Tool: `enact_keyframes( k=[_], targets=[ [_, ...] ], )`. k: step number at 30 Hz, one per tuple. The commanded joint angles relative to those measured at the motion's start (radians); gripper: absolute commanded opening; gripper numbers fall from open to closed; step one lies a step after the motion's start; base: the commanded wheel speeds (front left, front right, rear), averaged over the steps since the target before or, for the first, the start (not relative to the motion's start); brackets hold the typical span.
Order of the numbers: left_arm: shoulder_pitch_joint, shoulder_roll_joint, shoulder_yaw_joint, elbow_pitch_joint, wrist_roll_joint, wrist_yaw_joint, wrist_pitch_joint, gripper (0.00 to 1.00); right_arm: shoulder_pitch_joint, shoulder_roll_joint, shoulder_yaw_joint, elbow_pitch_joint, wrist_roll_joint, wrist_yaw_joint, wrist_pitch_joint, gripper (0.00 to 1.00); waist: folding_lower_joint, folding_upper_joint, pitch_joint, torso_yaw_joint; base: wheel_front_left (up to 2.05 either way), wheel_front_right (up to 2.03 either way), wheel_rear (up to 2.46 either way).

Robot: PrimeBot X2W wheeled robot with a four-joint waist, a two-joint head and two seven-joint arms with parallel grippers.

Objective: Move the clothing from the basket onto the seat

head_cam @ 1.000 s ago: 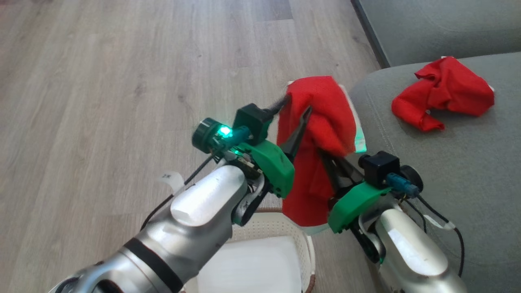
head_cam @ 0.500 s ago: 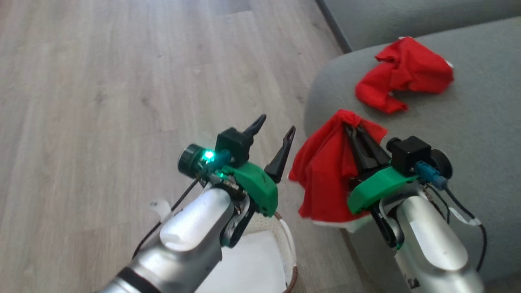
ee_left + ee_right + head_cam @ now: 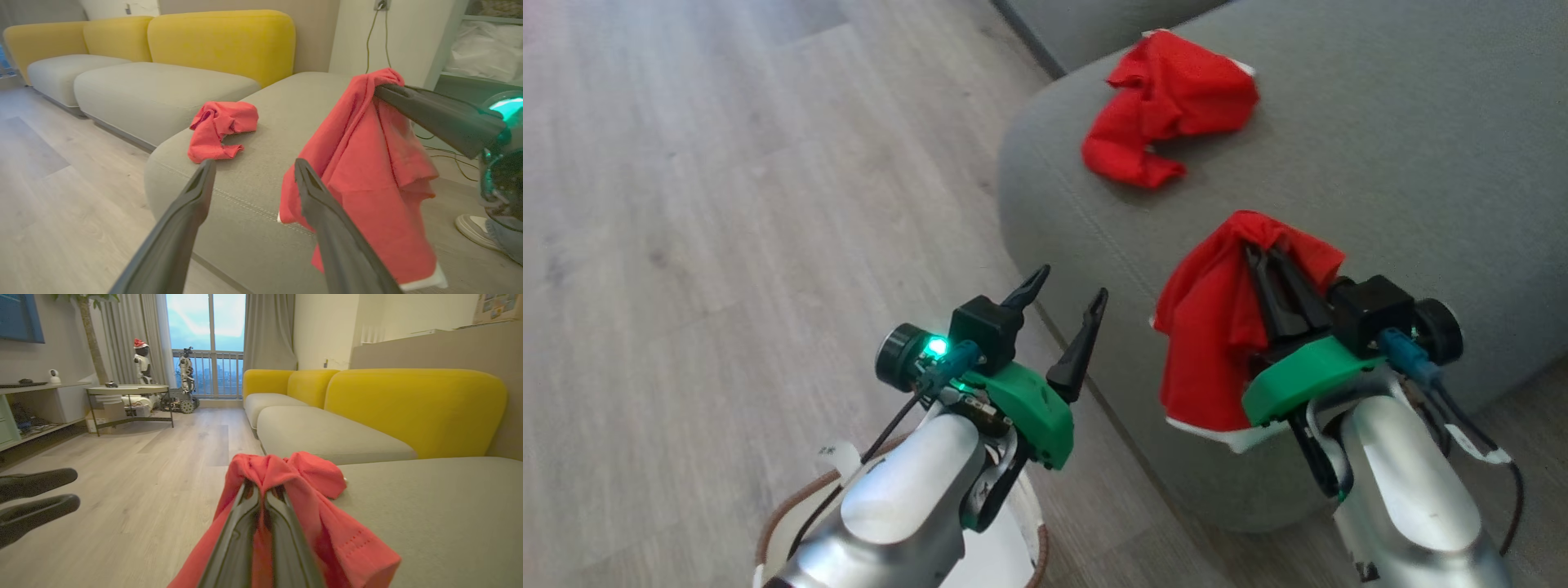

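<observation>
From the head camera I see my right gripper (image 3: 1262, 253) clamped shut on a red garment (image 3: 1205, 351). Its fingers pinch together at the top fold, so the cloth drapes over them and hangs down past the rounded front edge of the seat (image 3: 1380, 163). A white hem shows at the bottom. My left gripper (image 3: 1072, 284) stands spread wide and empty above the wooden floor (image 3: 703, 204), just beside the seat's corner. Under that forearm sits the basket (image 3: 783, 506); I get its brown rim and a little of its pale inside. A second red garment (image 3: 1168, 114) lies crumpled on the seat, well apart from the one I hold.

The left wrist camera gives me the side-on look. The red garment falls in one long drop from the right fingers, its white hem lower than the cushion top. Whether it brushes the seat's side I cannot tell. This view also brings in yellow backrests (image 3: 220, 41) behind the pale cushions, and a person's shoe (image 3: 472, 228) on the floor at the far right.

The right wrist camera looks straight along the shut fingers, with red cloth squeezed between them and spilling to both sides. At its left edge are the two left fingers (image 3: 41, 482), apart from each other. Farther off stand a round table (image 3: 126, 390) and a tall window (image 3: 210, 339).
</observation>
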Motion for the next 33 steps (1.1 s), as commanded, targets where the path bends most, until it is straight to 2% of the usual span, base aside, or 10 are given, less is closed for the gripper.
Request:
enact_keyframes(
  k=[1,9,13,16,19,23,28,33],
  targets=[
    [-0.038,0.003,0.041,-0.031,0.013,-0.012,-0.013,1.0,-0.047,0.01,0.004,-0.051,-0.016,0.0,-0.007,0.0,0.0,-0.0001,0.026,-0.049,0.0,0.0,0.0],
    [-0.044,-0.002,0.045,-0.031,0.029,-0.032,-0.013,1.0,-0.059,-0.007,-0.024,-0.062,-0.028,0.0,-0.007,0.0,0.0,-0.0001,0.049,-0.06,0.0,0.0,0.0],
    [-0.03,-0.002,0.055,-0.056,0.026,-0.023,-0.013,1.0,-0.109,-0.033,-0.009,-0.038,-0.025,0.0,-0.007,0.0,0.0,-0.0001,0.049,-0.059,0.0,0.0,0.0],
    [-0.02,-0.002,0.061,-0.072,0.029,-0.014,-0.013,1.0,-0.17,-0.063,-0.004,-0.012,-0.018,0.0,-0.007,0.0,0.0,-0.0001,0.061,-0.037,0.0,0.0,0.0],
    [-0.016,-0.002,0.072,-0.08,0.036,-0.008,-0.013,1.0,-0.243,-0.073,-0.024,0.022,0.04,0.0,-0.007,0.0,0.0,-0.0001,0.083,-0.007,0.0,0.0,0.0],
    [-0.035,0.0,0.09,-0.076,0.066,-0.003,-0.013,1.0,-0.373,-0.113,-0.035,0.065,0.083,0.0,-0.007,0.0,0.0,-0.0001,0.154,0.043,0.0,0.0,0.0],
    [-0.093,0.031,0.113,-0.088,0.113,0.011,-0.013,1.0,-0.56,-0.155,-0.075,0.131,0.155,0.0,-0.007,0.0,0.0,-0.0001,0.271,0.103,0.0,0.0,0.0],
    [-0.143,0.064,0.124,-0.131,0.149,0.025,-0.012,1.0,-0.737,-0.233,-0.102,0.205,0.144,0.0,-0.006,0.0,0.0,-0.0001,0.387,0.156,0.0,0.0,0.0]
  ],
)
